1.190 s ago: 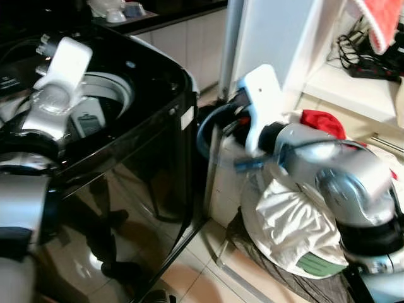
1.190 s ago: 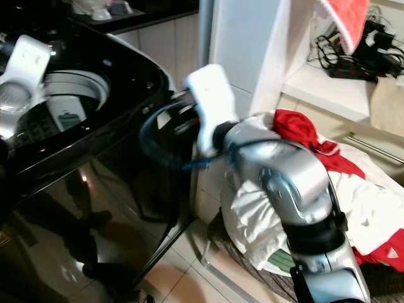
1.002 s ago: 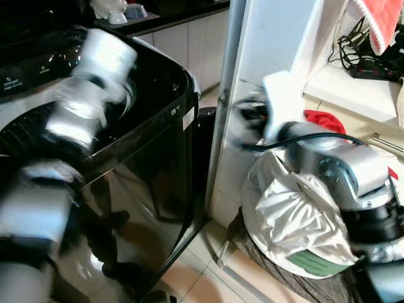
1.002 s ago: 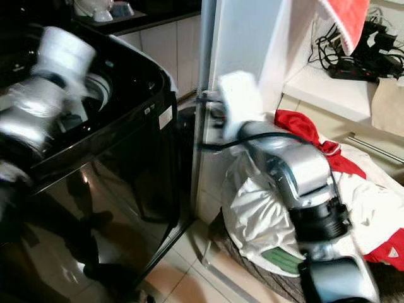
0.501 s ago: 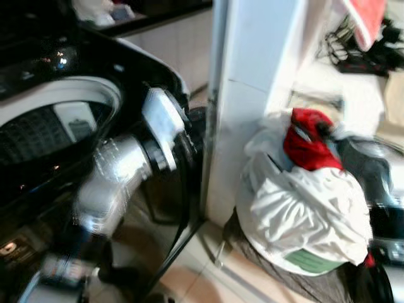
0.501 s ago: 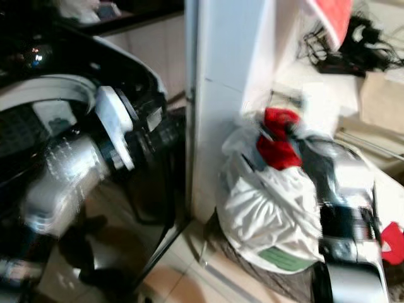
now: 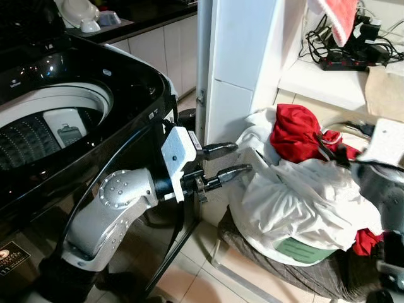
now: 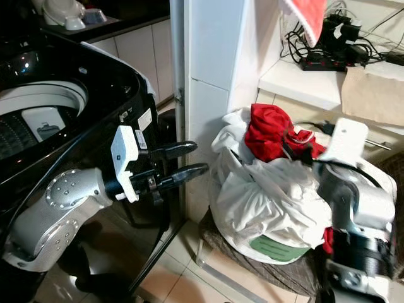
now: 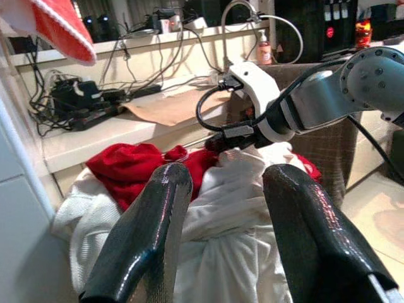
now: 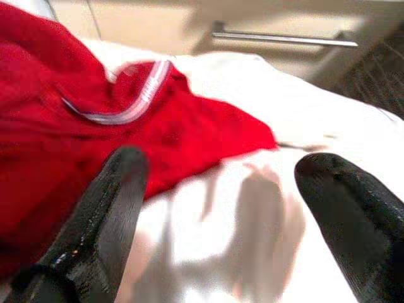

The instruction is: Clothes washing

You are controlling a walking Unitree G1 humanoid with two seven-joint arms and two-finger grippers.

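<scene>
The laundry to be washed sits heaped in a basket [image 7: 328,278] on a cloth-covered stool to the right of the washer [image 7: 95,126]: a red garment [image 7: 297,134] on top of a white cloth [image 7: 303,202].

The left gripper [image 7: 230,161] hangs between washer and heap, fingers spread and holding nothing. The right gripper [image 10: 221,208] is down over the far right of the heap, fingers wide apart and empty, just above where red meets white.

Likely trouble: the clothes lie tangled, so a pinch on the red garment could drag the white cloth along and spill it on the floor. A thin cord or trim [image 10: 126,104] on the red fabric could snag a finger. The two arms reach toward the same heap and could knock each other.

A green label [image 7: 303,250] shows on the heap's near side and a sticker [image 7: 11,257] on the washer front; neither can be read.
</scene>
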